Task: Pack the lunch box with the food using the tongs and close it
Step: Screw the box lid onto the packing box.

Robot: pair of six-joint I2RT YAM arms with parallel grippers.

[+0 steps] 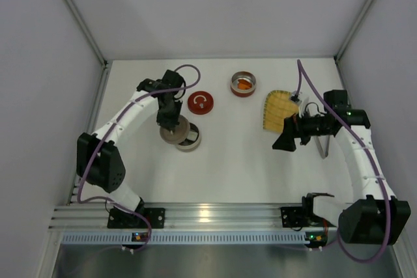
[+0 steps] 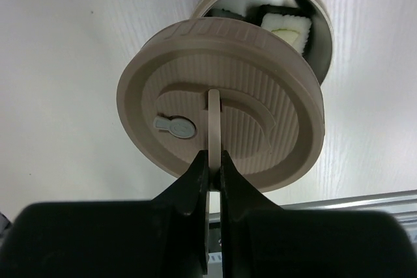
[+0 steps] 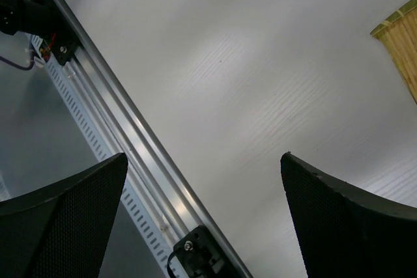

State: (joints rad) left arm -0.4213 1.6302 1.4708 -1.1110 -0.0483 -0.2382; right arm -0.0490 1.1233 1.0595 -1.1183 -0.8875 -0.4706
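My left gripper (image 1: 168, 120) (image 2: 214, 154) is shut on the thin upright handle of a beige ribbed lid (image 2: 221, 105) (image 1: 172, 135). The lid hangs tilted over the left part of an open round lunch box tin (image 2: 324, 30) (image 1: 191, 139). White food with black edges (image 2: 287, 27) lies inside that tin. A second tin (image 1: 243, 84) at the back holds orange food (image 1: 244, 86). My right gripper (image 1: 287, 136) (image 3: 203, 157) is open and holds nothing, above bare table. A sliver of the silver tongs (image 1: 324, 148) shows beside my right arm.
A red lid (image 1: 201, 102) lies between the two tins. A yellow woven mat (image 1: 279, 110) (image 3: 401, 43) lies just behind my right gripper. The aluminium rail (image 3: 130, 154) runs along the table's near edge, and white walls close in the sides and back.
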